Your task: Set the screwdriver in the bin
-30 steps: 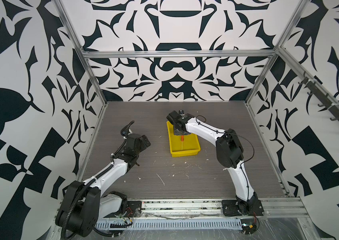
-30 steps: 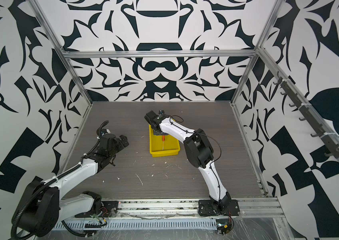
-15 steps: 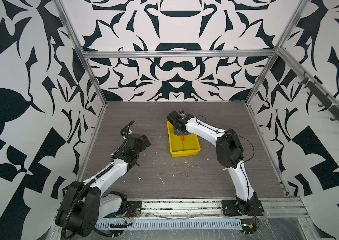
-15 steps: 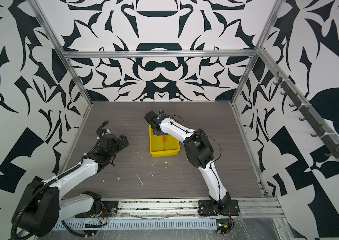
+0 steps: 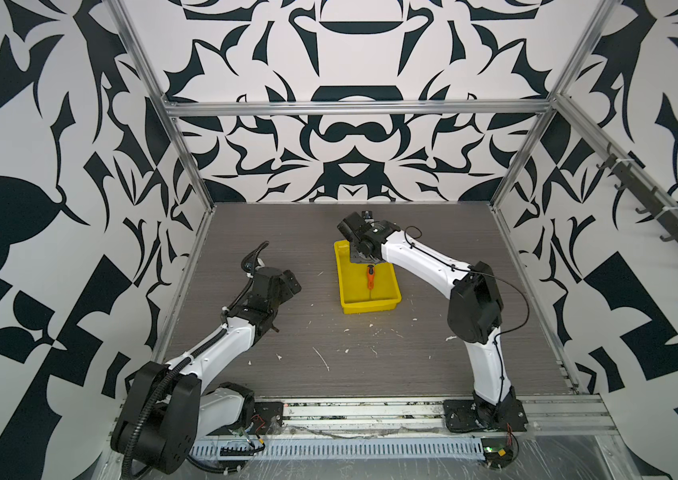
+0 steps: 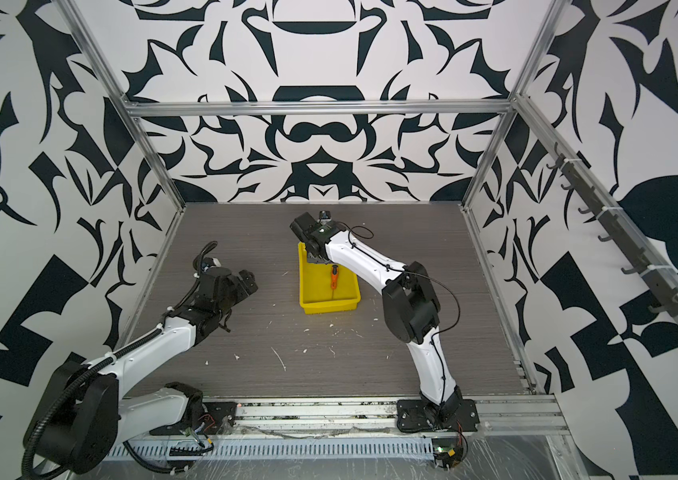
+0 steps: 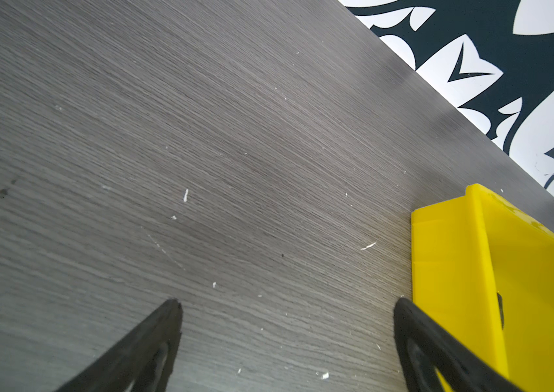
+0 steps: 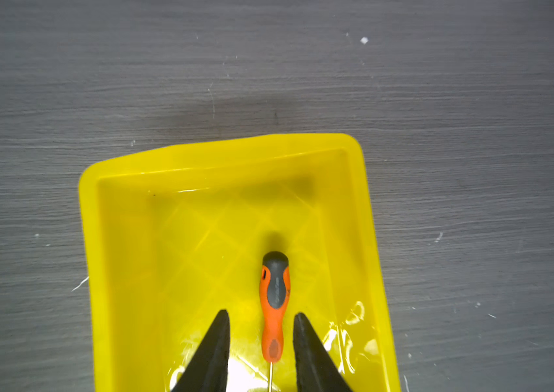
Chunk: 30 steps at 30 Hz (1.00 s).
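- The grey table [image 5: 329, 340] carries the yellow bin [image 5: 370, 306].
- The left gripper [image 7: 287, 303] hangs left of the bin, jaws wide apart.
- The right gripper [image 8: 261, 314] is over the bin, jaws parted either side of the handle, not touching it.
- The screwdriver [image 8: 273, 298] lies flat inside the bin.

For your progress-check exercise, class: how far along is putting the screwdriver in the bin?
Done: the screwdriver lies inside the bin. In hand: the right gripper straddles its handle, jaws open, gripping nothing. Remaining: probably only withdrawing the gripper.
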{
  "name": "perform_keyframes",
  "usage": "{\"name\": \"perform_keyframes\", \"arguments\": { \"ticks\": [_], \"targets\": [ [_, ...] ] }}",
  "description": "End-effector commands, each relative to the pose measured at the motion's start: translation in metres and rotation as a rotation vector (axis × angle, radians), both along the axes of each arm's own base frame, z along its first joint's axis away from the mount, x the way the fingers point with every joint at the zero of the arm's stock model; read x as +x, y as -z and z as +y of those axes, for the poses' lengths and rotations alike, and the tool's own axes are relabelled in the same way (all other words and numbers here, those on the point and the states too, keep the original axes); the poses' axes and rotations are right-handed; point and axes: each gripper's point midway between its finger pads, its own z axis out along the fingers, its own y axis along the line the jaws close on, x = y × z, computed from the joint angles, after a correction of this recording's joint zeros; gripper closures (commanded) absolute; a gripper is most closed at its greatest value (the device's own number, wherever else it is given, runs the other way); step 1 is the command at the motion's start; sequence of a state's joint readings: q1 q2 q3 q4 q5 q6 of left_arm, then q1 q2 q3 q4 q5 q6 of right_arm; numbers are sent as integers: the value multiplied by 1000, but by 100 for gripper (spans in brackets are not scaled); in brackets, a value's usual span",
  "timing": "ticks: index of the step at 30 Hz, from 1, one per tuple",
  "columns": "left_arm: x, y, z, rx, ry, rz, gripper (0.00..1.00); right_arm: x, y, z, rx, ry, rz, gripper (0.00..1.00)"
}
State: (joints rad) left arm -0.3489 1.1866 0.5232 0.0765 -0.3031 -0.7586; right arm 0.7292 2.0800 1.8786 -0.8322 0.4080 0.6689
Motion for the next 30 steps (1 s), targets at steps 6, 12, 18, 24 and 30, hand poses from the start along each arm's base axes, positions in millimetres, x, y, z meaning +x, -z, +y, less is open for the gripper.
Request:
{"name": "perform_keyframes", "arguments": {
  "ticks": [6, 12, 18, 24, 30],
  "targets": [
    [4, -10, 5, 20, -23, -15, 0, -19, -73, -21, 53, -3, -126, 63],
    [4, -9, 5, 20, -22, -12, 0, -35, -134, -57, 54, -3, -322, 42],
    [4, -7, 3, 9, -17, -9, 0, -53, -157, -89, 64, -65, -633, 0],
    [4, -7, 3, 12, -16, -5, 0, -78, -126, -112, -5, -154, -828, 0],
    [4, -7, 1, 8, -12, -4, 0, -90, -83, -125, -283, -324, -796, 0]
  ]
}}
